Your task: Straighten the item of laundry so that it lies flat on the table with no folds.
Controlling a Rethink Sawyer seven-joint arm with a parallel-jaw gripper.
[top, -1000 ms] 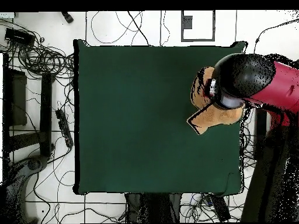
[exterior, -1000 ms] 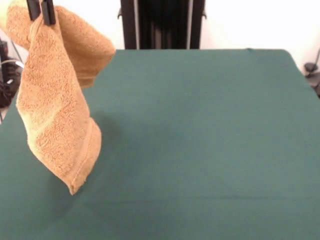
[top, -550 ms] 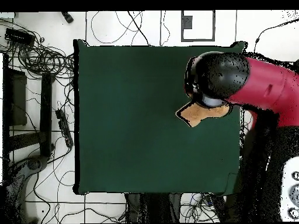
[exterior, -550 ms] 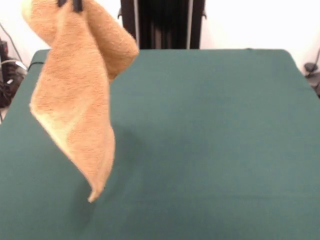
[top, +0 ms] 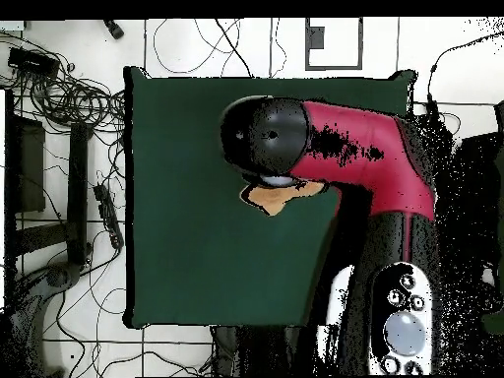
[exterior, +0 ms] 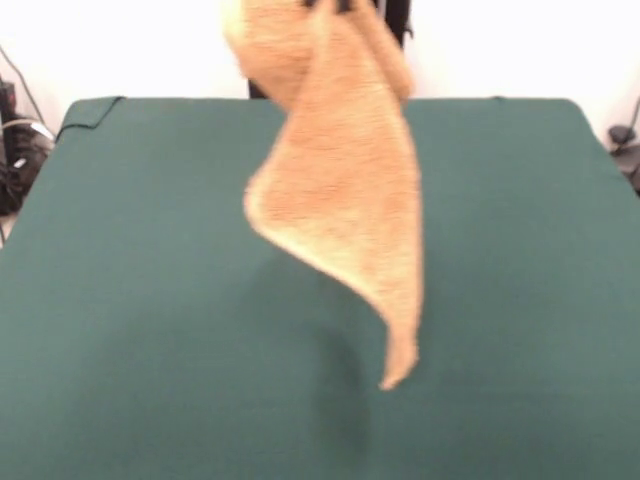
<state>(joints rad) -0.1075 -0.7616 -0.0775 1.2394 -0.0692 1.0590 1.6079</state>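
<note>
Laundry: orange-tan terry towel, hanging in folds above the table's middle, lowest corner clear of the cloth.
Table: large rectangular surface in dark green cloth.
Gripper: black tips at the top edge, clamped on the towel's upper end.
Arm: red and black, reaching over the table.

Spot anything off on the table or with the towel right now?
Nothing damaged or spilled. The orange-tan towel hangs bunched from the gripper at the front view's top edge, its lowest corner apparently just clear of the green table. So not flat yet.
</note>
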